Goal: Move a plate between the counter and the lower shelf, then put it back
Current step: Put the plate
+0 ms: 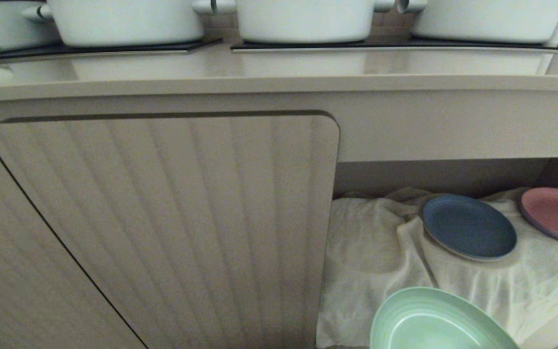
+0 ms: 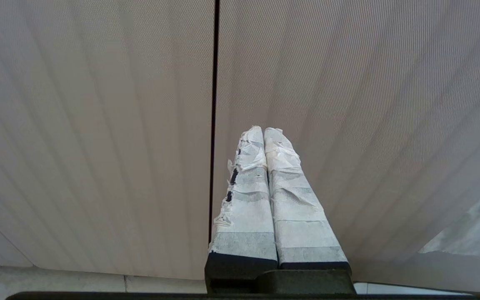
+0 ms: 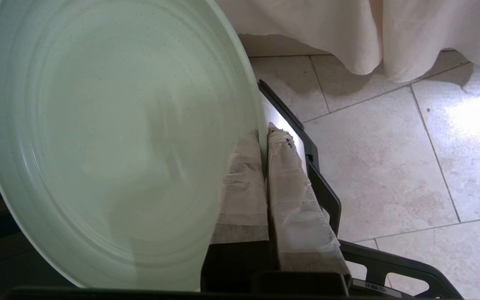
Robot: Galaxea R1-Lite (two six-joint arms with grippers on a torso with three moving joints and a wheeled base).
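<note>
right gripper [image 3: 265, 133] is clamped on the rim of the plate [image 3: 111, 137], held tilted in front of the lower shelf [image 1: 380, 242], above the floor tiles [image 3: 390, 158]. left gripper [image 2: 263, 132] is closed, empty, facing the cabinet door [image 2: 98, 125].

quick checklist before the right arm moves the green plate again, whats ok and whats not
1. Grip: right gripper shut on the rim of the mint-green plate: ok.
2. Plate free of the white cloth: it looks lifted off in the right wrist view: ok.
3. Blue plate and pink plate lie further back on the lower shelf, apart from the held plate: ok.
4. Landing spot on the counter: bare strip in front of the white pots: ok.
5. Left gripper shut, facing the cabinet door: ok.
6. Clearance under the counter edge: cannot tell.
</note>
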